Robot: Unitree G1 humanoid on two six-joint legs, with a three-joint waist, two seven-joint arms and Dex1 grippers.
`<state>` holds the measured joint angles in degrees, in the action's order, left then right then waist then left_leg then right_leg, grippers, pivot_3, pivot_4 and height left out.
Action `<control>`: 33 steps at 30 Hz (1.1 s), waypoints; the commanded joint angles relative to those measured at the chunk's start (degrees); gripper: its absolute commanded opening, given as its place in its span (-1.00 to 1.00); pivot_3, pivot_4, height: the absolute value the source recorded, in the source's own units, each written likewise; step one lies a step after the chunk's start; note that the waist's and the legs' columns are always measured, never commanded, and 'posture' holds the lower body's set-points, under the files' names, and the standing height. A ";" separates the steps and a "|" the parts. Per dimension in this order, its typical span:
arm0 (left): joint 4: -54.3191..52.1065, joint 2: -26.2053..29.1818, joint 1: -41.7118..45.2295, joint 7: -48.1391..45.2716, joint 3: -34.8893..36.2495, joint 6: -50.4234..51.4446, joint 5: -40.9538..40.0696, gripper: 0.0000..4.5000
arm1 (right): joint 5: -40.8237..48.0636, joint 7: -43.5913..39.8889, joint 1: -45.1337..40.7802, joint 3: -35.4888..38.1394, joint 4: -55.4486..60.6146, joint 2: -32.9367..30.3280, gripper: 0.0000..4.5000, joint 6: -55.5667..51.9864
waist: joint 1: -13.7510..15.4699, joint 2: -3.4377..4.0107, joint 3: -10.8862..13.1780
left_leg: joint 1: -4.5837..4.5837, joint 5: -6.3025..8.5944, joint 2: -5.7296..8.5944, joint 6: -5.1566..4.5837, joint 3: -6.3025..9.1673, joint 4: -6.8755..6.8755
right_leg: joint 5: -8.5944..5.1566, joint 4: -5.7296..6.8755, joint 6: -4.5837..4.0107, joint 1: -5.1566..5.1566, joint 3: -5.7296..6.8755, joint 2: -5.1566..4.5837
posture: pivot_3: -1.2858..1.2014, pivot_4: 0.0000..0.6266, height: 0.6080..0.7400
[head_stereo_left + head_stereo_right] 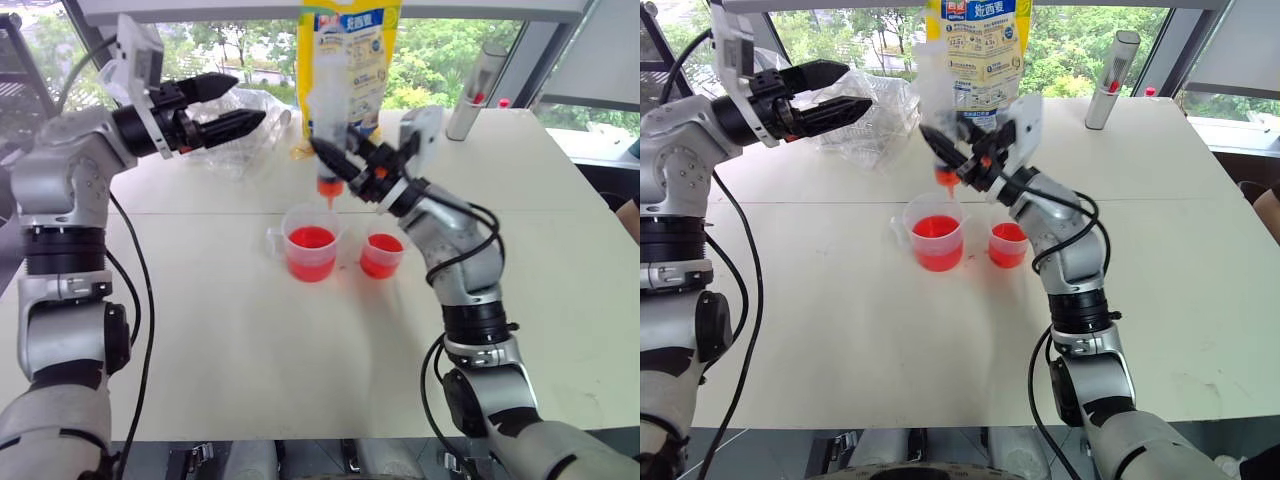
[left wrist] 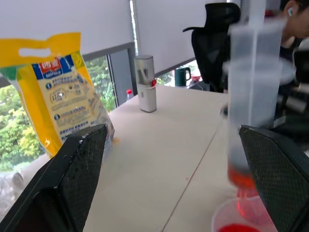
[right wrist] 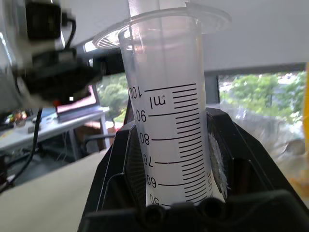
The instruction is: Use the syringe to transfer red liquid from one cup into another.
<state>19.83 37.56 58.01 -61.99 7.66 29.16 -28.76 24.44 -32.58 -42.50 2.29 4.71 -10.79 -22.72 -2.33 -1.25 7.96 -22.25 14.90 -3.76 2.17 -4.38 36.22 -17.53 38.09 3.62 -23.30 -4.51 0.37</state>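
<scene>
The two head cameras sit high and side by side, looking forward and down across the white bench point(image 1: 300, 360) toward the windows. Both take in the same stretch: the handled beaker point(image 1: 310, 250), the smaller cup point(image 1: 381, 254), the yellow bag point(image 1: 350, 60) and the grey bottle point(image 1: 475, 90) at the far edge. The left wrist camera looks along its black fingers point(image 2: 72, 183) from above the bench, close to the syringe point(image 2: 251, 96), facing across the bench to that same bag and bottle. The right wrist camera sits tight against the syringe barrel, its printed scale just in front of the lens, looking upward and out toward the window.
</scene>
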 commanded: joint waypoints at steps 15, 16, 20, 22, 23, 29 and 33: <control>12.69 -13.24 14.92 -6.92 -5.28 -8.12 2.56 0.98 | 3.65 3.35 16.36 6.91 10.16 -7.32 -0.38 -1.63 | -0.32 0.03 0.03 | 0.01 0.00 0.04 -0.01 -0.04 -0.04 | 0.00 -0.01 0.00 -0.05 -0.12 0.35 | 0.03 -0.52 1.00; 14.39 -13.86 16.45 -7.46 -5.24 -8.46 2.61 0.98 | 3.51 3.47 17.01 6.71 9.95 -6.95 -0.38 -1.08 | -0.22 0.00 0.04 | -0.03 0.00 0.04 -0.01 -0.03 -0.01 | 0.00 -0.02 0.01 -0.05 -0.08 0.38 | 0.03 -0.52 1.00; 20.42 -17.37 21.82 -10.12 -5.44 -9.27 2.76 0.98 | 2.05 3.98 17.93 6.06 9.74 -7.00 -0.38 0.79 | -0.17 0.02 0.04 | -0.09 0.01 0.08 -0.02 -0.04 0.00 | 0.00 -0.12 0.01 -0.05 -0.10 0.39 | 0.03 -0.52 1.00; 22.90 -19.11 23.96 -10.72 -4.93 -8.52 2.34 0.98 | 1.90 4.17 18.22 5.81 9.80 -6.92 -0.38 1.23 | -0.18 0.02 0.04 | -0.09 0.01 0.09 -0.02 -0.04 -0.01 | 0.00 -0.13 0.01 -0.05 -0.11 0.39 | 0.03 -0.52 1.00; 24.11 -19.86 24.82 -10.92 -4.81 -8.48 2.43 0.98 | 1.75 4.26 18.42 5.61 9.84 -6.84 -0.38 1.45 | -0.21 0.02 0.04 | -0.09 0.01 0.09 -0.02 -0.03 -0.01 | 0.00 -0.13 0.01 -0.05 -0.10 0.39 | 0.03 -0.52 1.00; 30.47 -23.11 27.78 -11.76 -4.79 -9.43 3.92 0.98 | 0.78 4.57 18.93 4.49 10.03 -6.60 -0.38 2.24 | -0.39 0.02 0.04 | -0.05 0.01 0.04 -0.02 0.00 -0.03 | -0.01 -0.10 0.01 -0.06 -0.11 0.50 | 0.03 -0.52 1.00; 34.38 -25.07 28.66 -10.58 -5.03 -9.75 5.40 0.98 | 0.29 4.59 19.10 4.08 10.23 -6.67 -0.38 2.46 | -0.22 0.02 0.04 | -0.06 0.01 0.04 -0.02 0.01 -0.03 | -0.01 -0.11 0.01 -0.06 -0.11 0.51 | 0.03 -0.52 1.00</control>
<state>53.75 12.76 84.12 -73.04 1.63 20.61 -24.10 24.84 -28.06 -23.03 6.27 12.87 -17.46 -21.98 -2.54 -1.23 8.01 -22.31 14.91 -3.72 2.15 -4.38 36.19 -17.53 37.98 3.62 -23.35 -4.63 0.88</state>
